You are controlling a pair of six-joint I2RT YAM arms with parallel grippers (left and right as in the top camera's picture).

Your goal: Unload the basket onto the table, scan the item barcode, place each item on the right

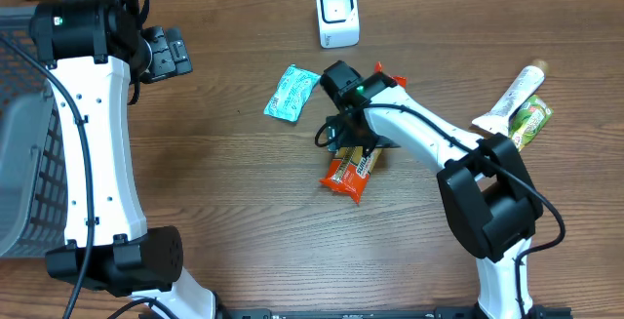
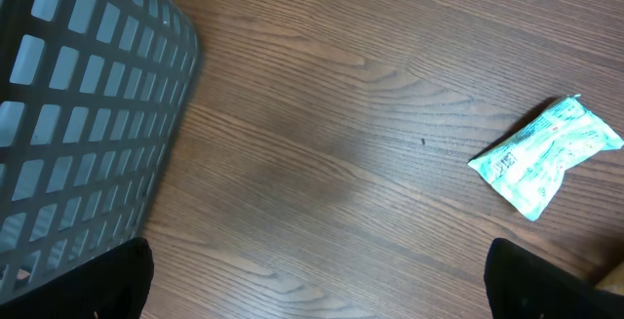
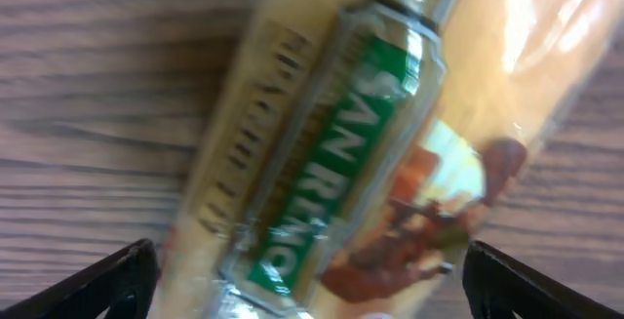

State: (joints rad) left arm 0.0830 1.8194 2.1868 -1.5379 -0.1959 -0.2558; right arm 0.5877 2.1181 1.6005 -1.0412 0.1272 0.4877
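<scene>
Beneath right gripper: orange packet lying flat between its wide-apart fingers, not gripped. Left gripper also spread, empty. Scanner well beyond right gripper. Judged: pick-up, carry and scan all remain.

Soft, even light; the right wrist view's packet is blurred and glary.

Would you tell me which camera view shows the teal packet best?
Left wrist: the teal packet lies close, whole and unobstructed. Overhead shows it small but whole; the right wrist view misses it.
</scene>
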